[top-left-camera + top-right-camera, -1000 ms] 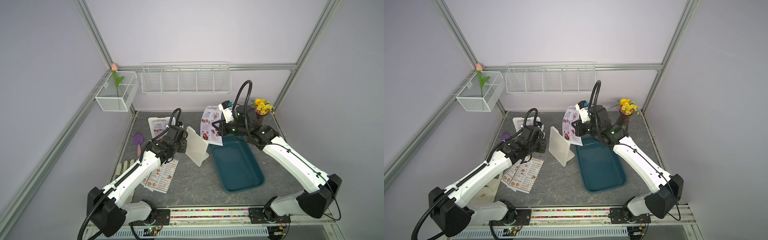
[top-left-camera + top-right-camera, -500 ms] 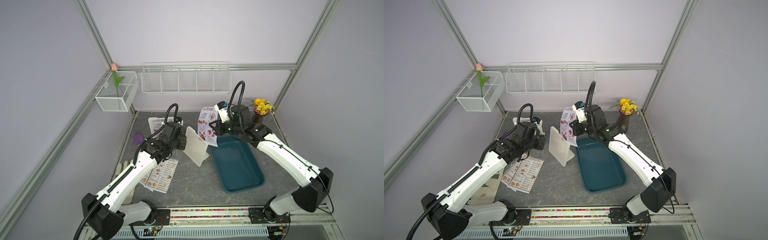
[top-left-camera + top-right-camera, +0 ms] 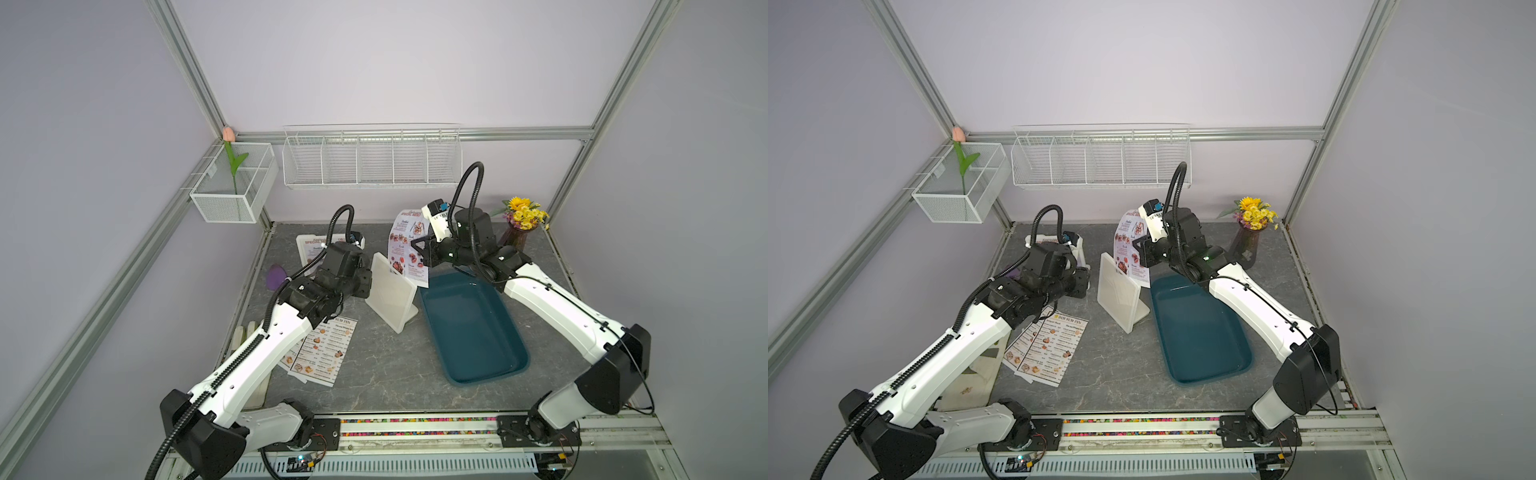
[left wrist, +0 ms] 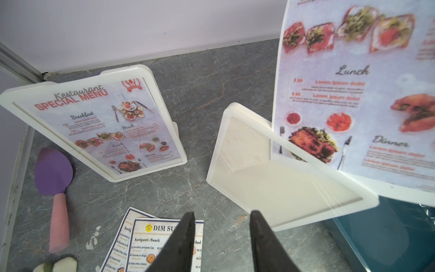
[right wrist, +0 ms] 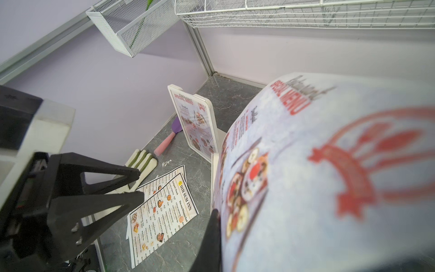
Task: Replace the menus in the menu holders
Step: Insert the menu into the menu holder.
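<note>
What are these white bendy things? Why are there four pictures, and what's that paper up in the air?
They are robot arms, a left arm and a right arm, each ending in a two-finger pincer called a gripper. Two pictures come from two cameras high above, looking down on the grey table. The two others come from small cameras on the arms' wrists, so everything looks close. The right gripper is pinching a paper menu headed SPECIAL MENU, holding it upright at the top of an empty white menu holder. The left gripper is open and holds nothing. Farther back stands a second holder with a menu already inside. Flat on the table lie two DIM SUM INN menus, a purple spatula and an empty teal tray.
</note>
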Motion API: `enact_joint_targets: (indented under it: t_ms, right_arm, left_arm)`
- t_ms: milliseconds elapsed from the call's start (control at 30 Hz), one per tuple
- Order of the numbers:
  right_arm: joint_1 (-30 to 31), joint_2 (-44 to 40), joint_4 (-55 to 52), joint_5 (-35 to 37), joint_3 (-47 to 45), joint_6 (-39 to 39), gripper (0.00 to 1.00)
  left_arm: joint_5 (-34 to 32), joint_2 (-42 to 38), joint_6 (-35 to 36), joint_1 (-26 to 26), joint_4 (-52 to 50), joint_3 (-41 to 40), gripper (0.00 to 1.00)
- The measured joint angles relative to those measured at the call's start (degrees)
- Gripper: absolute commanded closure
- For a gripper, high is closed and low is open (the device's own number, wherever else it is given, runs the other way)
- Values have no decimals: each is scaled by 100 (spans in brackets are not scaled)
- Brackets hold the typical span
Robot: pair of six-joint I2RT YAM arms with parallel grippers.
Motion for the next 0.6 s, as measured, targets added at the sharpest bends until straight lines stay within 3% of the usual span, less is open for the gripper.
enact_joint_targets:
  t_ms: [600]
  right_arm:
    - [90, 343, 695, -98, -111, -151, 93]
  left_arm:
    - [-22, -2, 4, 26, -4, 354, 59]
